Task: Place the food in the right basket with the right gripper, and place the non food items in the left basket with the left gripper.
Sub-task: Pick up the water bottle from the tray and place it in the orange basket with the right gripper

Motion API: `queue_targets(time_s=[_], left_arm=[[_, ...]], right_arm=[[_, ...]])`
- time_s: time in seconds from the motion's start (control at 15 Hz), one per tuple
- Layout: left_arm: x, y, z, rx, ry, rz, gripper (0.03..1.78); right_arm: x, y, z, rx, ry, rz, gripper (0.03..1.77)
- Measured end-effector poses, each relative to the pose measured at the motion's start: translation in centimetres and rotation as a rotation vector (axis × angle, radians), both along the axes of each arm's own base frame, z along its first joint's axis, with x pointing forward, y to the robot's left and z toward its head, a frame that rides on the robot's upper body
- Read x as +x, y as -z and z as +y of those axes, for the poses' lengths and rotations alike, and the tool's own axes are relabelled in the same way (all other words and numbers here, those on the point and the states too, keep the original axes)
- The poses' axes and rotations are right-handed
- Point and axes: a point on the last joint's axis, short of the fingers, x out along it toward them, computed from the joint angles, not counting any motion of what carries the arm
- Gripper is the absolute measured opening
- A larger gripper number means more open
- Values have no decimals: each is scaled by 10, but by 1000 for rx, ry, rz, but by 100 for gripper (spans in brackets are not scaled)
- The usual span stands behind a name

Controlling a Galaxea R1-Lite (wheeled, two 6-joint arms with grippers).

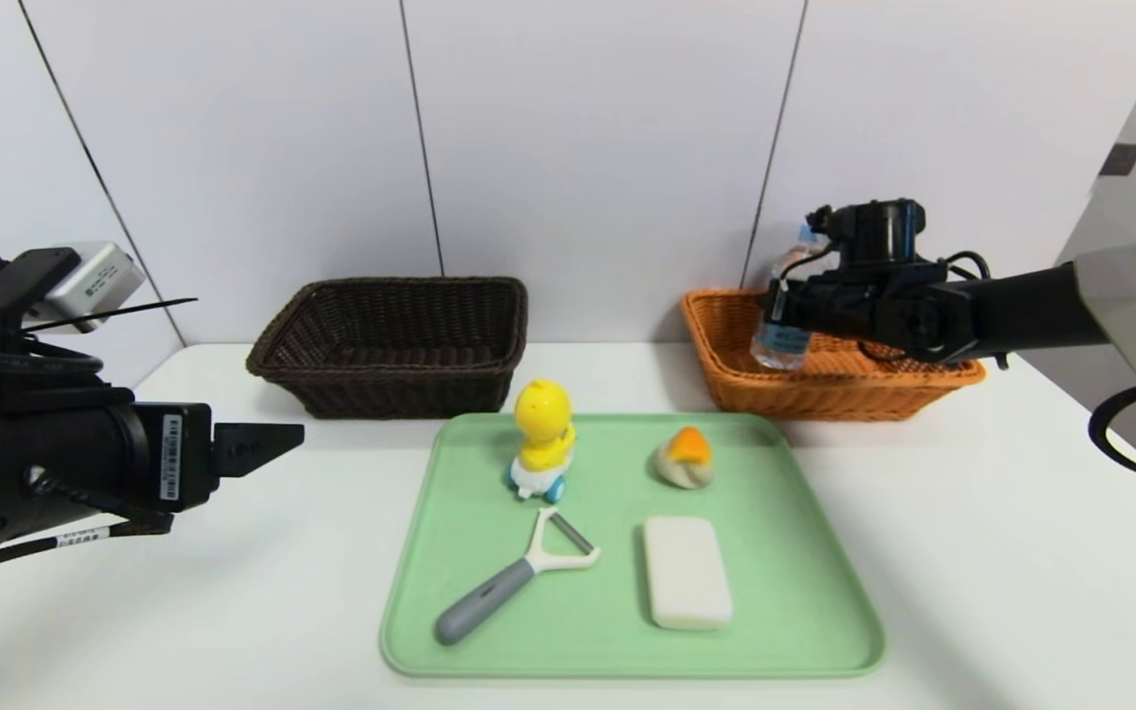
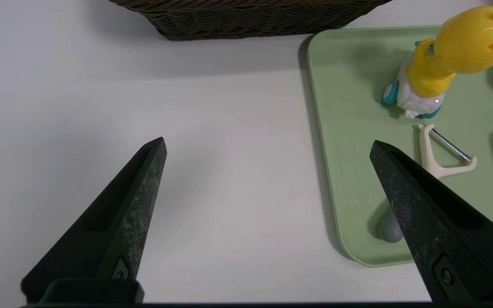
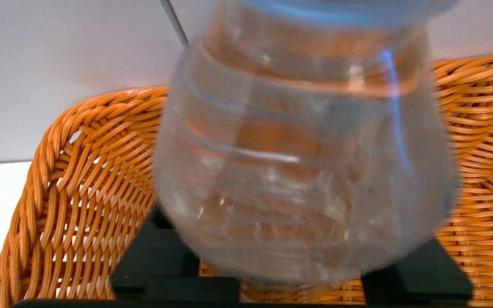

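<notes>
The white table [image 1: 972, 552] has wide bare room on both sides of the green tray [image 1: 410, 631], and along its front edge. On the tray, the duck toy [image 1: 541, 439] stands tall at the back and the bun [image 1: 684, 458] sits beside it, with a gap between. The peeler [image 1: 519, 572] and white bar [image 1: 686, 572] lie low near the front. The dark basket [image 1: 395, 340] is at the back left. Over the orange basket [image 1: 726, 365] at the back right, the right gripper [image 1: 775, 301] and water bottle [image 1: 783, 340] block the way.
</notes>
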Motion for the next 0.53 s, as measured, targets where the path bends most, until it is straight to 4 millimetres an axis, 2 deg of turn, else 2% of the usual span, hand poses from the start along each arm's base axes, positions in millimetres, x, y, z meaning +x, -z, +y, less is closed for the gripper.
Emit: queue_targets(time_s=[0.33,0.53], left_arm=[[0,1,0,1,-2,3,169],[0,0,0,5,-10,-4,169]], right_arm=[[0,1,0,-2,-4,9,134],[-7,-14,0,-37,-21,-3,145]])
